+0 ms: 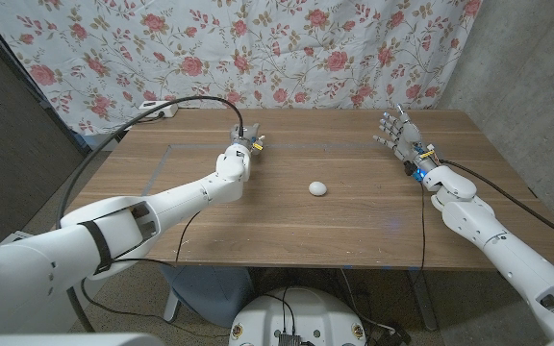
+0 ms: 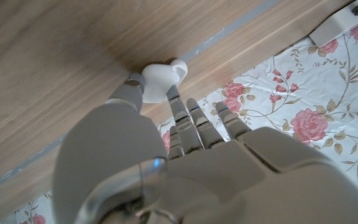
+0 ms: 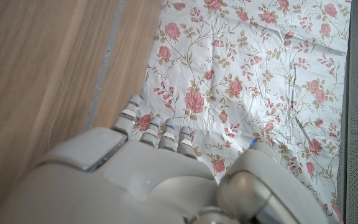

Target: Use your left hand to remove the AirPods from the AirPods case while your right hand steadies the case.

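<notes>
The small white rounded plastic AirPods case (image 1: 318,188) lies mid-surface between the arms, likely light, hard and slippery, best steadied at its sides, while the left robot hand (image 1: 245,145) pinches a white piece (image 2: 161,79) and the right robot hand (image 1: 397,130) stands spread, empty.

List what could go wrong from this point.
1. The left hand pinches a small white piece only at its fingertips; it may slip and roll toward the far edge of the table.
2. The right hand hovers open, far from the case, so another pull could drag it.
</notes>
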`<state>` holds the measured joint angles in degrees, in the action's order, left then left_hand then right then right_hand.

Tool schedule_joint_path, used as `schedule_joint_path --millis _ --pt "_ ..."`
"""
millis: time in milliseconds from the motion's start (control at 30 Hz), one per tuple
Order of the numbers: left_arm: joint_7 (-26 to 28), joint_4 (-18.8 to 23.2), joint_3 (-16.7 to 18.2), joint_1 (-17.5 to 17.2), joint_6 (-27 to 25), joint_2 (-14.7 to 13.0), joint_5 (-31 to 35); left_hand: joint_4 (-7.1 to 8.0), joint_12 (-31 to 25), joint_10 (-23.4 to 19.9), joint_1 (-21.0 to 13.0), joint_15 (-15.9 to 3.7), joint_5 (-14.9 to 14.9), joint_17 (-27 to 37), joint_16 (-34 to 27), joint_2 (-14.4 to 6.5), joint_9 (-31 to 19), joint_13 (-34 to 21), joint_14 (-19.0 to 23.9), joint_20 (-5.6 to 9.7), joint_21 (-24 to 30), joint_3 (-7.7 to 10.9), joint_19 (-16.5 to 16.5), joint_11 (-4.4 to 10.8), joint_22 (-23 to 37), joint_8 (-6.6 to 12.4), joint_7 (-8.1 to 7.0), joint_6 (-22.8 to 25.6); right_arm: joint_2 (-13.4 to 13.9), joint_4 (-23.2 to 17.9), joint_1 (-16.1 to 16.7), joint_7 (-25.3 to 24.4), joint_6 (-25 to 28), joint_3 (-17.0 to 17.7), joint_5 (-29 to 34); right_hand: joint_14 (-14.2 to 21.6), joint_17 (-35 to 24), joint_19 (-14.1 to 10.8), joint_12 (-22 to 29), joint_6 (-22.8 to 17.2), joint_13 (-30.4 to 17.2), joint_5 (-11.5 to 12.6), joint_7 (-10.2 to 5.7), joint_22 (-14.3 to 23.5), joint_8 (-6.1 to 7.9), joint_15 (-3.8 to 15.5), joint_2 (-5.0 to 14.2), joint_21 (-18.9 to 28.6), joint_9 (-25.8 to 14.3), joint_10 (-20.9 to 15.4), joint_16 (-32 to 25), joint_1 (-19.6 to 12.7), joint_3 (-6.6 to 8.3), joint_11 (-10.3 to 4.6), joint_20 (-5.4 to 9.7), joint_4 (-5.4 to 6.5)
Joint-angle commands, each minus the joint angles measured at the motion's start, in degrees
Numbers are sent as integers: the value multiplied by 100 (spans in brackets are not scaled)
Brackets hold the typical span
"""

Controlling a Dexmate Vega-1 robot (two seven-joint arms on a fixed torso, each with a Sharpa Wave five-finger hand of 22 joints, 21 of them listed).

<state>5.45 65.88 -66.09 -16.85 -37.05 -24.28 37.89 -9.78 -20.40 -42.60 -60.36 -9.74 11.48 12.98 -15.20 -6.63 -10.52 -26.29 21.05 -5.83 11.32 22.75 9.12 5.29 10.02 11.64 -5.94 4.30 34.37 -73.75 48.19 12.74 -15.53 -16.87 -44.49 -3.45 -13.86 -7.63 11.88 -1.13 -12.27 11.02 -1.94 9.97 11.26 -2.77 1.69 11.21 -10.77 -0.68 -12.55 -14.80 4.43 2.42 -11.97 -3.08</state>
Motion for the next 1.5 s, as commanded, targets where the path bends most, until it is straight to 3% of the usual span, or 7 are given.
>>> schedule_joint_path --millis 33,233,400,733,1500 --pt "27 -73 23 -18 498 -4 -76 14 -734 -821 -51 -221 60 94 -93 -90 -34 -609 305 -8 27 -16 51 727 13 25 -4 58 3 -75 74 -25 16 47 -55 0 -5 12 27 -18 0 -3 -30 15 23 -6 43 1 -27 -5 -40 -13 2 4 -11 -31" --pt "212 -42 133 -72 690 -53 -123 17 -787 -795 -87 -223 57 156 -126 -116 -37 -675 307 -31 29 -34 66 725 14 19 1 73 6 -119 132 -63 19 80 -91 3 -5 4 28 -18 0 -3 -31 15 23 1 43 4 -27 -8 -42 -11 1 3 -7 -33" --pt "707 160 339 -241 773 -157 -123 7 -843 -749 -132 -241 52 221 -159 -111 -41 -751 307 -9 43 -66 111 725 16 -8 -20 42 1 -131 146 -82 9 86 -89 6 -5 -7 30 -13 0 -3 -28 15 20 7 45 8 -27 -14 -44 -12 1 -15 -5 -37" --pt "804 820 641 -405 513 -430 -15 -13 -969 -762 -227 -259 54 314 -219 -93 -43 -874 339 27 51 -114 157 727 18 -82 -1 -140 -15 -131 116 -68 8 60 -70 9 -4 -14 32 -12 -1 -2 -29 15 20 11 55 9 -27 -22 -46 -16 4 -25 -8 -45" --pt "1108 1378 997 -620 737 -581 230 -16 -1113 -740 -352 -260 60 433 -286 -73 -43 -1029 359 44 49 -181 183 729 22 -91 41 -221 -69 -110 85 -57 -22 40 -71 5 -4 -13 29 -3 -1 -4 -28 15 16 18 61 4 -27 -18 -49 -10 1 -10 -11 -59"
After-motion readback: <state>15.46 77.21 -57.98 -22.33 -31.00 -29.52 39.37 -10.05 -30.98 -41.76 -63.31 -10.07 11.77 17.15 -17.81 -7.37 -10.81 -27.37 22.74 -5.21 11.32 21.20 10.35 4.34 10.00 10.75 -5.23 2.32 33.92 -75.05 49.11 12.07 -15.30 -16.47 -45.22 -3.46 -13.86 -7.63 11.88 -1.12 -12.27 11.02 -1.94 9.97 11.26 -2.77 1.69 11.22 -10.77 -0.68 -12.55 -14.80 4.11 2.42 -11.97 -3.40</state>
